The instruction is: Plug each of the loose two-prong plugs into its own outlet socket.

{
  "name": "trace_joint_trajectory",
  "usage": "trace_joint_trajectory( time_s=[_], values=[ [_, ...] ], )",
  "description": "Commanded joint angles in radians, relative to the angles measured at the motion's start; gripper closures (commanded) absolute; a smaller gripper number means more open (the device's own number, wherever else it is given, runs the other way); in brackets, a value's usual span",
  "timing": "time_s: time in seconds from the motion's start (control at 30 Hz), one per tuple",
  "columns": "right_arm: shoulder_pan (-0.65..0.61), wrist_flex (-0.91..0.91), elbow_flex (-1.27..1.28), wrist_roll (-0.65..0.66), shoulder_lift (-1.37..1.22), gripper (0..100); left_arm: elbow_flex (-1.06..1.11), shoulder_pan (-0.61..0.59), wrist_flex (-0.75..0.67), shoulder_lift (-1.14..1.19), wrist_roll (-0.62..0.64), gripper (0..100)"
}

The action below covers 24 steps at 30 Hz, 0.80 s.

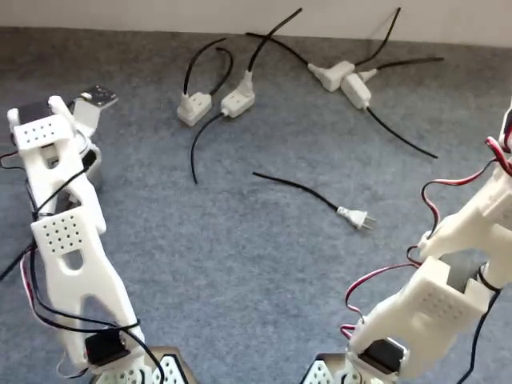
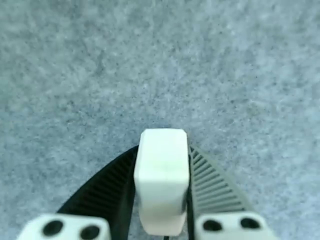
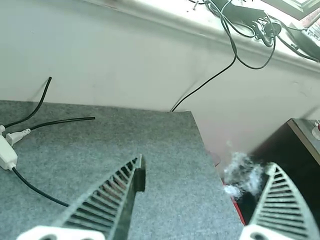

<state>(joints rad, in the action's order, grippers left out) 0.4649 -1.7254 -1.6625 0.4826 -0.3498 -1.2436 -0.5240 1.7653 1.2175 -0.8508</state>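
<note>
A loose white two-prong plug (image 1: 356, 217) on a black cable lies on the grey carpet right of centre. Two white outlet sockets (image 1: 194, 108) (image 1: 238, 102) lie at the back centre. Two more sockets (image 1: 332, 76) (image 1: 356, 90) lie at the back right, and one of these (image 3: 6, 155) is seen from the right wrist beside a small plug (image 3: 17, 135). My left gripper (image 2: 162, 150) is shut on a white block (image 2: 162, 175) just above bare carpet; it sits at the far left (image 1: 94, 98). My right gripper (image 3: 200, 200) is open with nothing between its fingers, over the carpet's right edge.
Black cables (image 1: 192, 152) trail from the sockets across the back of the carpet. The carpet's right corner (image 3: 192, 117) ends before a pale wall, with a dark cabinet (image 3: 295, 145) beyond. The right arm (image 1: 448, 264) stands at the front right.
</note>
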Motion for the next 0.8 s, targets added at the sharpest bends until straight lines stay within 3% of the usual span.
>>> trace_joint_trajectory(
  time_s=[0.0, 0.17, 0.27, 0.4, 0.63, 0.77],
  values=[
    [0.012, -0.041, -0.102, -0.011, 0.042, 65.2, 0.002, 0.004, -0.005, -0.117, 0.005, 99],
    [0.013, -0.041, -0.104, -0.011, 0.045, 65.2, 0.008, 0.013, 0.002, -0.346, 0.155, 99],
    [0.013, -0.041, -0.104, -0.011, 0.045, 65.2, 0.105, 0.050, 0.002, -0.532, 0.178, 99],
    [0.015, -0.041, -0.104, -0.011, 0.045, 65.2, 0.400, 0.151, 0.000, -0.835, 0.180, 99],
    [0.028, -0.041, -0.104, -0.011, 0.045, 65.2, 1.003, 0.487, -0.008, -1.354, 0.180, 99],
    [0.062, -0.041, -0.104, -0.011, 0.045, 65.2, 1.313, 0.645, -0.158, -1.475, 0.206, 99]
  ],
)
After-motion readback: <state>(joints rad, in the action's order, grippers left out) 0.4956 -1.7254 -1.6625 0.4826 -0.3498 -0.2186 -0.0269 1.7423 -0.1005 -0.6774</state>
